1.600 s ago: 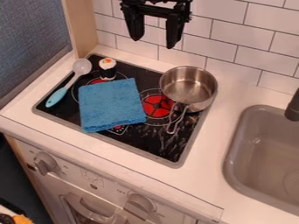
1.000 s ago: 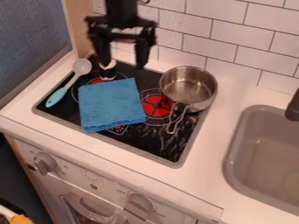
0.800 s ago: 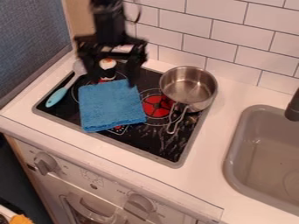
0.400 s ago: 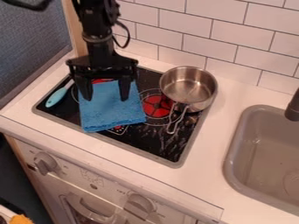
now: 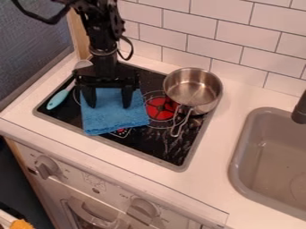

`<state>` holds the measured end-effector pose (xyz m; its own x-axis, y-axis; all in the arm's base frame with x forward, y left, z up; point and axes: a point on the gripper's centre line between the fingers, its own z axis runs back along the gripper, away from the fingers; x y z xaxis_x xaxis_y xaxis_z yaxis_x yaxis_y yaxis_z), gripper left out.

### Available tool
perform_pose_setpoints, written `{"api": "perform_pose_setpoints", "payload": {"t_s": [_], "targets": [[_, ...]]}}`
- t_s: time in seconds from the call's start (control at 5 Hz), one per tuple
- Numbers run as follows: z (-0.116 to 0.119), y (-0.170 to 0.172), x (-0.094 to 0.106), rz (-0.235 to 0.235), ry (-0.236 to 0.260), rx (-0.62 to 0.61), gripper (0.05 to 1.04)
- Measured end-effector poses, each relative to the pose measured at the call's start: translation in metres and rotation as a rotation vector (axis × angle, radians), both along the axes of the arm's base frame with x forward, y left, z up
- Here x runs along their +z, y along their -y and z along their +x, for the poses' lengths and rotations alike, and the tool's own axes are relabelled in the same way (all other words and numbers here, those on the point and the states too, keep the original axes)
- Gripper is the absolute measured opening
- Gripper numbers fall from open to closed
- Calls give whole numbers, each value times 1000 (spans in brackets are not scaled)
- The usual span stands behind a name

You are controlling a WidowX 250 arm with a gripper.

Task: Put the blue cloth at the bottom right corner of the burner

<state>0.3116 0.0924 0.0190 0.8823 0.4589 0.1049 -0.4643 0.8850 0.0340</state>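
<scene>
Now lower over the cloth than in the earliest frame, the end effector has come down and to the left from in front of the wall tiles. Since the last earlier frame it has dropped slightly further down the view. Fingers stand well apart, both tips over the cloth's upper half; cannot tell whether they touch it. Cloth, pot and stovetop sit where they did.

Cloth: flat, roughly square, on the left and middle part of the stovetop. Slightly longer across the view; that axis leans a little, lower end to the left. Lower edge climbs toward the right; lower left corner lies near the stovetop's front rim.

Arm enters at upper left, hanging nearly upright, end effector pointing down. Cable loops beside it.

Outward: spoon left of the cloth, blue handle toward the front. Steel pot to the right, at the stovetop's back right, handle toward the front. Farther right, across pale tabletop, grey sink and dark faucet. Two knobs on the front panel below.
</scene>
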Motion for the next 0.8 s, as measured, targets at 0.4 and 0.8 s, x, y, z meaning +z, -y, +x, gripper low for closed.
{"api": "perform_pose_setpoints", "payload": {"t_s": [0.4, 0.8], "targets": [[5, 9, -10, 5, 35, 15, 1001], [-5, 34, -11, -2, 34, 8, 999]]}}
